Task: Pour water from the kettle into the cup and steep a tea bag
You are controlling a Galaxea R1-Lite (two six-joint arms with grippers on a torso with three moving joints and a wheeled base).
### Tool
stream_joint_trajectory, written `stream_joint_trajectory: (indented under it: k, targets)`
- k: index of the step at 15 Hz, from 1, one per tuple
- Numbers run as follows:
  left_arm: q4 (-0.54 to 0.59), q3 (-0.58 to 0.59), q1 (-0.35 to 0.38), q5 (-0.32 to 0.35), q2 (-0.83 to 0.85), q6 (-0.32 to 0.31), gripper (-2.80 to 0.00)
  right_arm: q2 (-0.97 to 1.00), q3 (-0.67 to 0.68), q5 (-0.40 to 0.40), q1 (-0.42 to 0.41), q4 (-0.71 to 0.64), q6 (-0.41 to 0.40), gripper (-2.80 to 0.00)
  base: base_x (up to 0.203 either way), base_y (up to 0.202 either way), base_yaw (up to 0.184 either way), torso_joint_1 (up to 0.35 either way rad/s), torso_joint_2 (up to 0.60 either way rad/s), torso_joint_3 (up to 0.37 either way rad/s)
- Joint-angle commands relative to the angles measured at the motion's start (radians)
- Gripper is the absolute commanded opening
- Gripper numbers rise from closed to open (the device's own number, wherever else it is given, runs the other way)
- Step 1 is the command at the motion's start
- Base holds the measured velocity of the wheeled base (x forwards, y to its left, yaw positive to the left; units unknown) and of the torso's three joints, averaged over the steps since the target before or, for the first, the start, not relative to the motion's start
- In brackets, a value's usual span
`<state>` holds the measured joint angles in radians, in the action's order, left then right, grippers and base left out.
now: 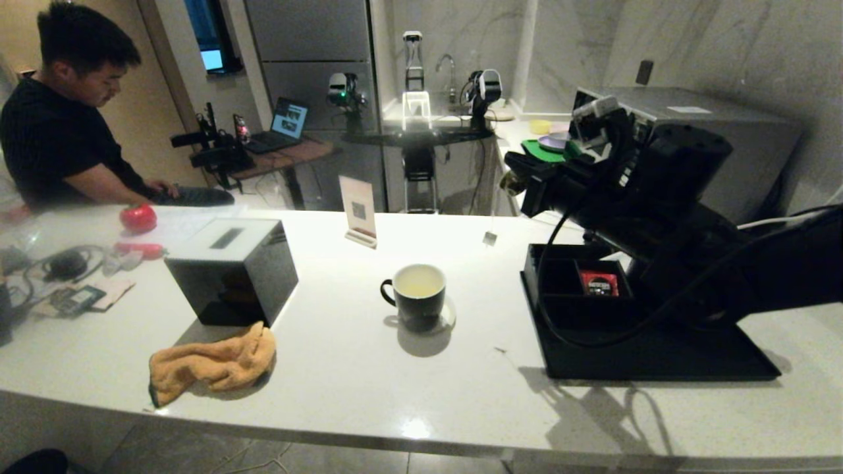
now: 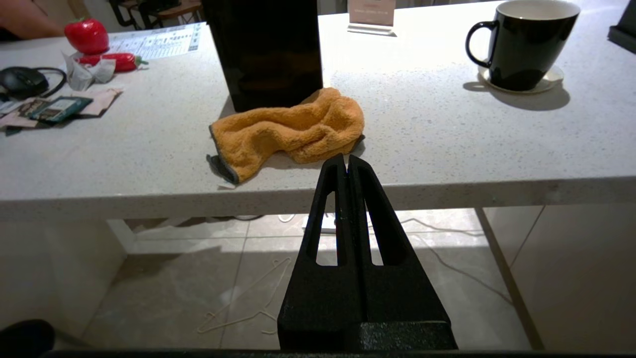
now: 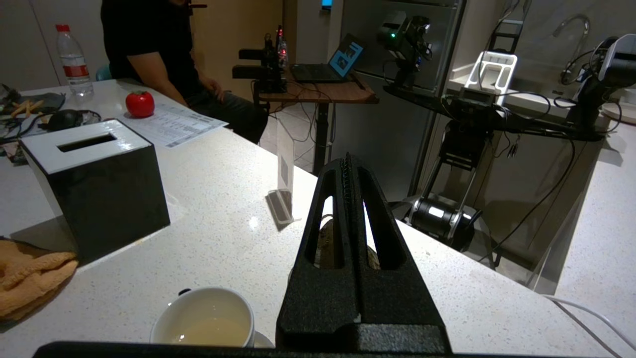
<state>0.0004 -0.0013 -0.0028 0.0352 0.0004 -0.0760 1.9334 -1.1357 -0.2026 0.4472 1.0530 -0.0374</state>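
The cup (image 1: 415,296), a small black mug with a cream inside, stands on a coaster at the middle of the counter and holds pale yellowish water (image 1: 419,282). My right gripper (image 1: 517,172) hangs above the counter, behind and to the right of the cup, shut on the tea bag (image 1: 506,186). The bag's string drops to a white tag (image 1: 489,238) dangling free. In the right wrist view the tea bag (image 3: 328,243) shows through the finger slots, with the cup (image 3: 203,318) below. My left gripper (image 2: 346,161) is shut and empty, raised before the counter edge. The kettle is out of view.
A black tissue box (image 1: 230,270) and an orange cloth (image 1: 214,362) lie left of the cup. A black compartment box (image 1: 560,289) holding a red packet (image 1: 599,283) sits on the right. A card stand (image 1: 359,210) is at the back edge. A person sits at far left.
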Motion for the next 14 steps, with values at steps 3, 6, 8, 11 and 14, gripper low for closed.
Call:
stream_joint_trajectory:
  k: [3, 6, 8, 11, 14]
  targets:
    - [0.002, -0.013, 0.001, 0.015, 0.000, -0.010, -2.80, -0.022, 0.005, -0.001, 0.019, 0.005, -0.001, -2.80, 0.000, 0.000, 0.000, 0.000, 0.00, 0.000]
    - [0.011, -0.048, 0.001, 0.048, 0.007, -0.010, -2.80, -0.028, 0.004, 0.000, 0.037, 0.005, -0.001, -2.80, 0.000, 0.000, 0.000, 0.000, 0.00, 0.000]
    - [0.016, -0.062, 0.001, 0.063, 0.035, -0.010, -2.80, -0.030, 0.002, 0.000, 0.044, 0.005, -0.001, -2.80, 0.000, 0.000, 0.000, 0.000, 0.00, 0.000]
    - [0.014, -0.094, -0.001, 0.069, 0.115, -0.011, -2.80, -0.041, -0.001, 0.000, 0.051, 0.004, -0.004, -2.80, 0.000, 0.000, 0.000, 0.000, 0.00, 0.000]
    - [0.008, -0.138, -0.020, 0.076, 0.224, -0.011, -2.80, -0.047, -0.001, 0.000, 0.053, 0.003, -0.003, -2.80, 0.000, 0.000, 0.000, 0.000, 0.00, 0.000]
